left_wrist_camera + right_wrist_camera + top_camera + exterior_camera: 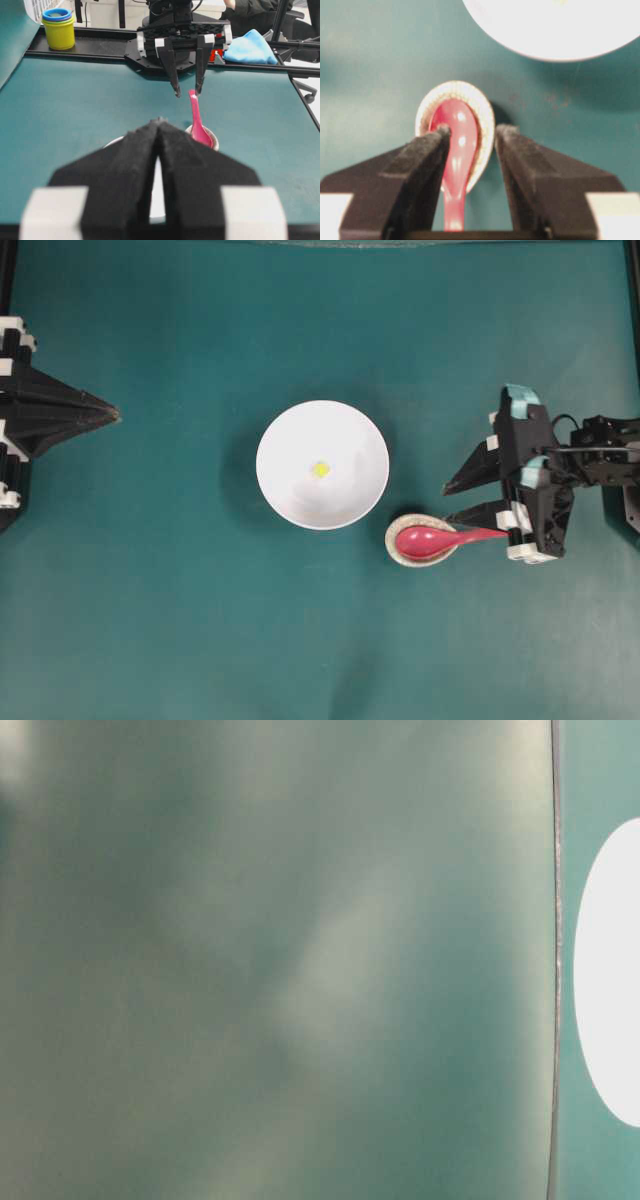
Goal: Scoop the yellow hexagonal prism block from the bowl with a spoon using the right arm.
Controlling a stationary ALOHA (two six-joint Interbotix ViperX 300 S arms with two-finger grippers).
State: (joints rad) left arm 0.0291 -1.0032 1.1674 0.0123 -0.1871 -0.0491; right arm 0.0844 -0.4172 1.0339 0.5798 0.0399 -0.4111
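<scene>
The white bowl [300,440] stands mid-table with the tiny yellow block [320,469] lying inside it. Just to its lower right, the red-pink spoon [430,539] rests with its head in a small speckled dish, handle pointing right. My right gripper [447,504] is open, and the spoon's handle [454,200] runs between its fingers, close against the left finger [427,150] in the wrist view. Part of the bowl's rim [555,30] shows beyond. My left gripper [115,415] is shut on nothing at the far left edge, facing the bowl [112,142] and the spoon [198,131].
The speckled beige dish [397,549] sits almost against the bowl's lower right side. Off the mat behind the right arm are a yellow cup stack with a blue rim [59,29] and a blue cloth [250,47]. The table-level view is mostly blur.
</scene>
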